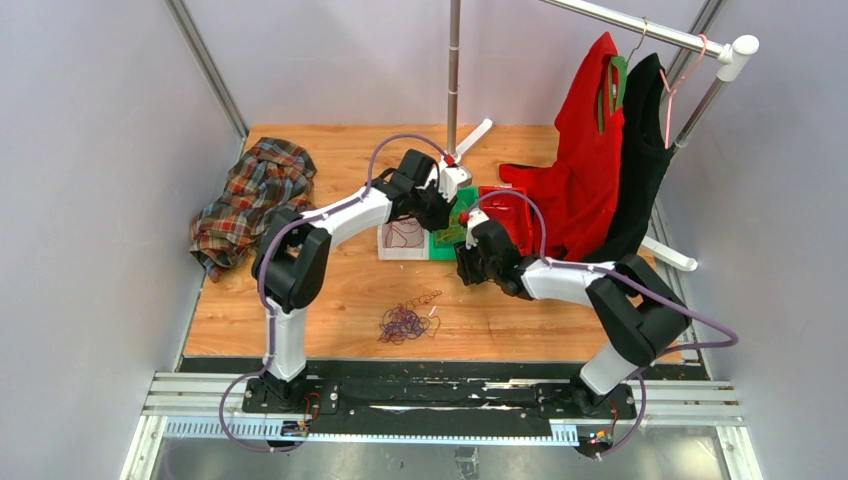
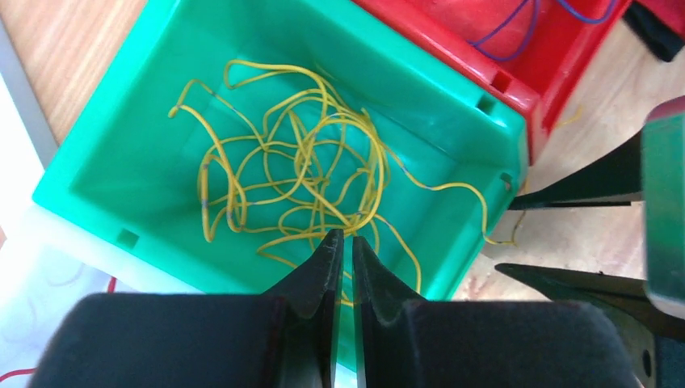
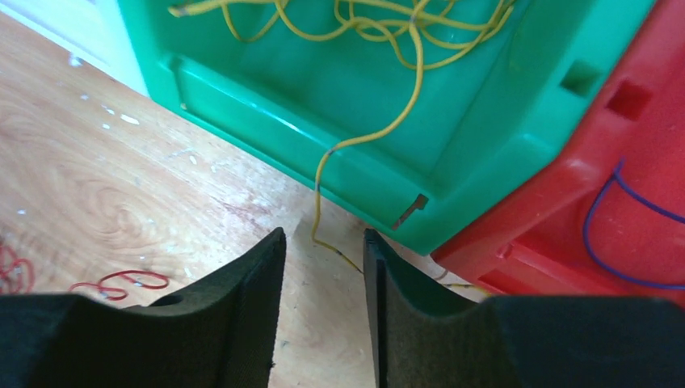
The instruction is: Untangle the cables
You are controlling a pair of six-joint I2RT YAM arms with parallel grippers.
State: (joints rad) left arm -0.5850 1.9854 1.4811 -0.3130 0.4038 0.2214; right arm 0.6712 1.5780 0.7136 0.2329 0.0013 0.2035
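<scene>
A tangle of yellow cables lies in the green bin. My left gripper hangs over the near edge of that tangle with only a thin slit between its fingers. Whether a strand is pinched does not show. One yellow strand trails over the green bin's wall onto the table. It ends just beyond my open right gripper, which holds nothing. A mixed purple and dark red bunch of cables sits on the table nearer the arms. A purple cable lies in the red bin.
A white bin with a dark red cable stands left of the green bin. A plaid shirt lies at the far left. Red and black garments hang from a rack at the back right, beside a pole.
</scene>
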